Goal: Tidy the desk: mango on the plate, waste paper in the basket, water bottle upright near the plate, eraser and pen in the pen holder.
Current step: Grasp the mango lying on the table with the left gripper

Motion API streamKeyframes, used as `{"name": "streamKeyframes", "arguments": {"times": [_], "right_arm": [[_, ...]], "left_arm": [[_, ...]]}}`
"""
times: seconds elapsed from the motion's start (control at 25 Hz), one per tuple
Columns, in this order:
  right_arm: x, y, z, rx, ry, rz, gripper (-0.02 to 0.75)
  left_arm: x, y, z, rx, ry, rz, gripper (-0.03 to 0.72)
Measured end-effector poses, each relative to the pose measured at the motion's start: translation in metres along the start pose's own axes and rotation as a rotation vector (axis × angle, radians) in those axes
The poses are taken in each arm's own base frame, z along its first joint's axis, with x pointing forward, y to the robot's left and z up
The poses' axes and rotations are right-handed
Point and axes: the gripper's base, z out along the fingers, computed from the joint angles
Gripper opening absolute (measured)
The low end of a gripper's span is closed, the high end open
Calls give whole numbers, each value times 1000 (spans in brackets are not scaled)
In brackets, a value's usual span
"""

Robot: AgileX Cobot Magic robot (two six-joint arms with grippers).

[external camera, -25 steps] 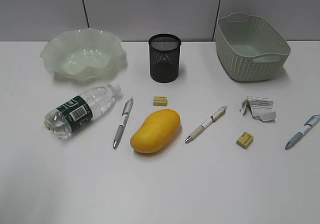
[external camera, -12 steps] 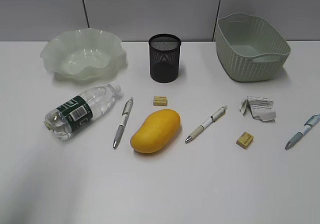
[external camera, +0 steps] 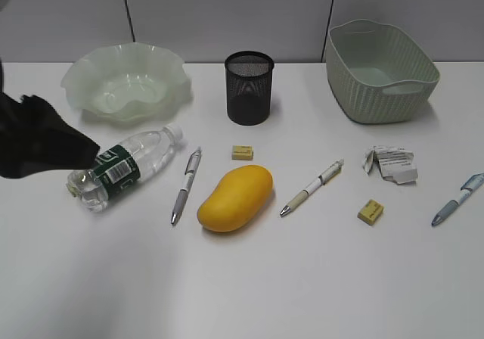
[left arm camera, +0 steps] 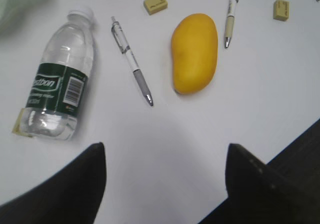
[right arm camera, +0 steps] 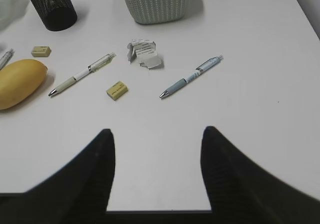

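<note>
Your left gripper (left arm camera: 165, 176) is hanging spread wide near the bottle (left arm camera: 56, 91). Go down slowly, grabbing its middle, not its cap.

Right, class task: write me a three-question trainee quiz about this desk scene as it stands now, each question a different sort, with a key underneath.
1. True or false: the water bottle stands upright beside the plate.
2. How many erasers lie on the desk?
3. The waste paper lies nearest to: A) the basket B) the pen holder C) the mango

Key
1. False; it lies on its side.
2. Three: one eraser behind the mango, another towards the right, a third partly hidden at the bottle's base.
3. A
</note>
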Motion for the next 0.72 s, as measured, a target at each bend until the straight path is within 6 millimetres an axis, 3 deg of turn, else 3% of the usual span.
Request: {"name": "streamKeyframes", "arguments": {"times": [0.2, 0.56, 0.72], "right_arm": [[0, 0, 0, 0, 0, 0, 442], [0, 0, 0, 0, 0, 0, 442], [0, 0, 0, 0, 0, 0, 442]], "left_arm": [[-3, -14, 30, 32, 48, 62, 569], [-3, -38, 80, 72, 99, 146, 664], [-13, -45, 103, 82, 133, 161, 671]]}}
